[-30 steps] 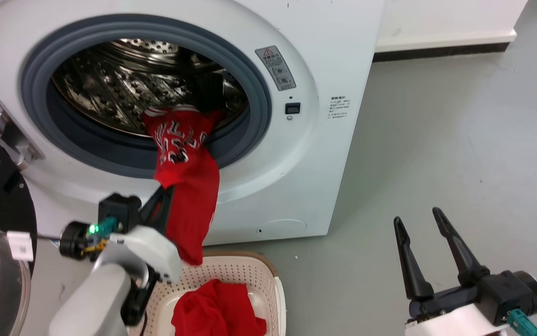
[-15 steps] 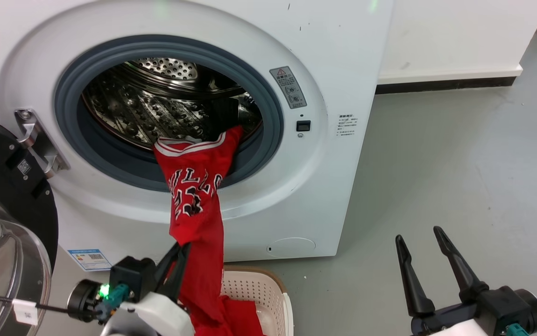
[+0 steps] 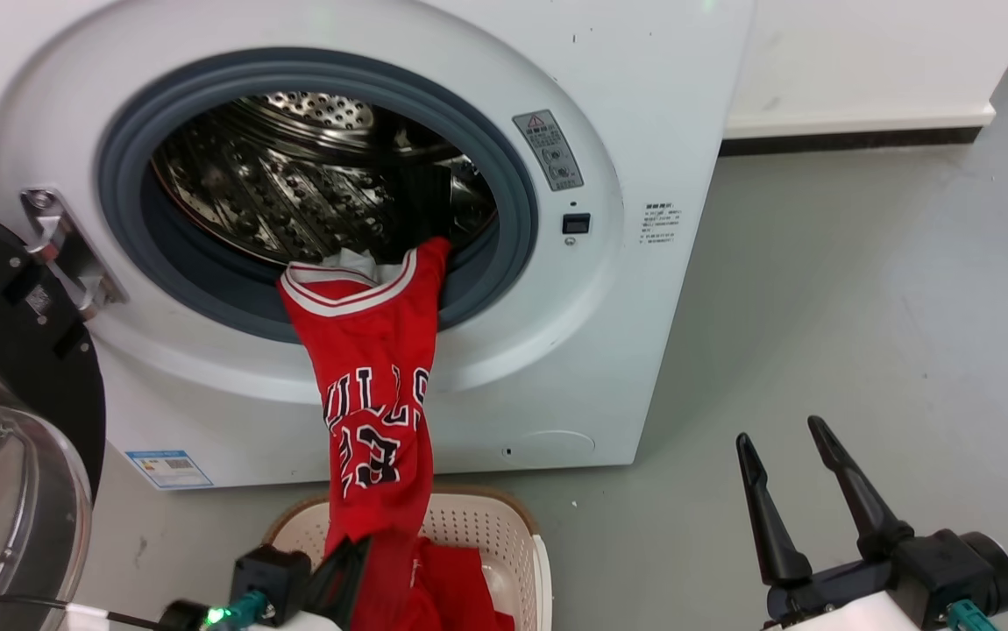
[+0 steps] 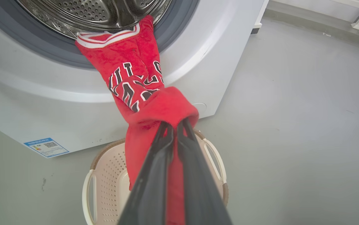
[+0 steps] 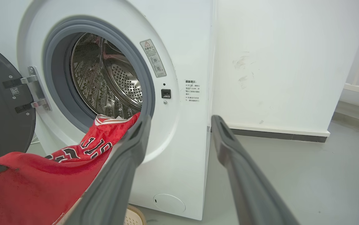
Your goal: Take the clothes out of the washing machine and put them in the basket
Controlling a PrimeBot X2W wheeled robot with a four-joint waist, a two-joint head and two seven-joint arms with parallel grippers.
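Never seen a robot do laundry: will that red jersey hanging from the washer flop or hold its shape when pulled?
Probably floppy: the jersey drapes limply from the drum and bunches where the left end effector pinches it. It looks thin and light, so it should slide out easily. Its collar lies over the grey gasket, so it may drag there.

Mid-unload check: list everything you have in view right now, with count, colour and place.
washing machine: one, white, straight ahead
door: one, black-rimmed glass, swung open at left
drum: one, steel, inside the machine
jersey: one, red with white-edged black lettering, hanging from the porthole down to the basket
plain garment: one, red, in the basket
basket: one, cream with brown rim, on the floor below the porthole
left end effector: one, dark, shut on the jersey
right end effector: one, dark, open, lower right
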